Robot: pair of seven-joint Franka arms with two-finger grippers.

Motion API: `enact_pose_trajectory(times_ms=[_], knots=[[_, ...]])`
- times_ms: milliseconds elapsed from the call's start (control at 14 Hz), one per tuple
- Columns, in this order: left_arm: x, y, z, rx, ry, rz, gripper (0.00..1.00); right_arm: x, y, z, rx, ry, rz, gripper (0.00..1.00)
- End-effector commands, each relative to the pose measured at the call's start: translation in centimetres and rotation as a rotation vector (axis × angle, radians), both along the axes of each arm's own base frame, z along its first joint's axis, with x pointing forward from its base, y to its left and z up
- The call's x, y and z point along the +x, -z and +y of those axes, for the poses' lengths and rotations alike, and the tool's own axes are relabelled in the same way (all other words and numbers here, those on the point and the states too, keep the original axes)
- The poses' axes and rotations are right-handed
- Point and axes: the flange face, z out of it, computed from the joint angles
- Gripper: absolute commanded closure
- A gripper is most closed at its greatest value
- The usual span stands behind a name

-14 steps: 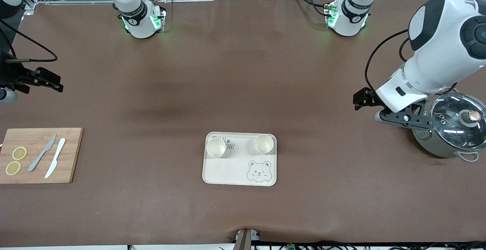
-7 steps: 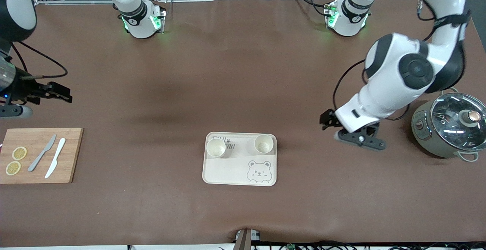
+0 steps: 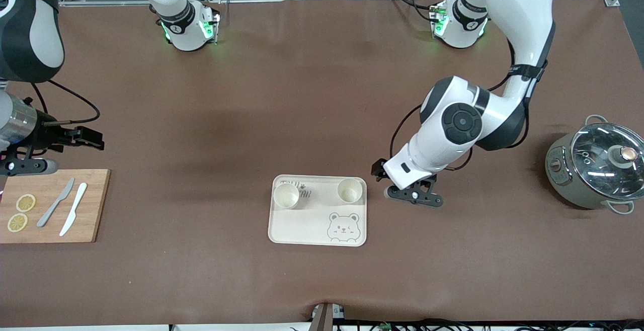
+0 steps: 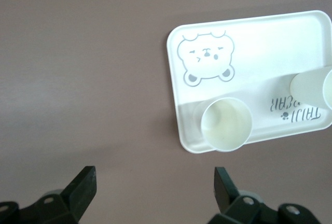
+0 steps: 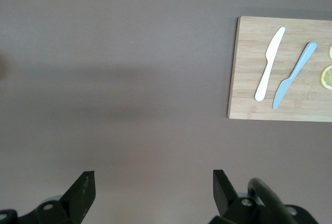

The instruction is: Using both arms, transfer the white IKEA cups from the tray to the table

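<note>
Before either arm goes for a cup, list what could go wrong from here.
1. The left gripper hangs open beside the tray; closing in low, it might clip the rim and shift both cups.
2. The nearest cup stands close to the tray's edge, so a sideways bump could tip it off.
3. The right gripper hangs open by the cutting board; a low sweep could catch the knives.

Bright even light, soft shadows, sharp

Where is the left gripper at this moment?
In the front view, the left gripper hangs open over the table just beside the tray, at its left-arm end, closest to the white cup there.
</note>
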Motion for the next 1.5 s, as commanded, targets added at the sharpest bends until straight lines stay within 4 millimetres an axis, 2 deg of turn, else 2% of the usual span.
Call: enact_pose_trajectory(times_ms=[0,71,214,429,643,786,929,1143,1286,1429], knots=[[-0.2,2.3,-3.0,-0.001,-0.061,-0.02,0.05,1.3,1.8,0.6,-0.026,-0.019,0.004,0.0],[-0.3,3.1,-3.6,-0.008,-0.093,-0.017,0.1,1.6,3.0,1.1,-0.016,-0.017,0.021,0.0],[-0.6,4.8,-4.3,0.003,-0.097,-0.016,0.19,2.4,4.4,3.3,0.018,-0.034,0.01,0.0],[-1.1,7.4,-5.5,0.015,-0.129,-0.007,0.29,3.2,7.5,5.4,0.092,0.113,0.043,0.0],[-1.1,9.3,-5.9,0.006,-0.144,-0.013,0.36,3.6,10.2,10.0,0.18,0.212,0.076,0.0],[-1.1,10.6,-6.1,0.006,-0.143,-0.01,0.39,4.1,11.3,12.7,0.175,0.268,0.053,0.0],[-1.3,11.4,-6.5,-0.001,-0.15,-0.011,0.45,4.3,13.6,15.5,0.161,0.347,0.056,0.0],[-1.5,12.8,-6.9,-0.007,-0.148,-0.009,0.65,4.5,16.7,20.5,0.153,0.446,0.023,0.0],[-2.1,13.1,-7.7,-0.005,-0.139,-0.005,0.87,4.5,18.2,23.6,0.143,0.541,0.011,0.0],[-2.0,13.3,-7.5,-0.002,-0.148,-0.002,0.98,4.8,20.6,25.5,0.132,0.624,0.033,0.0]])
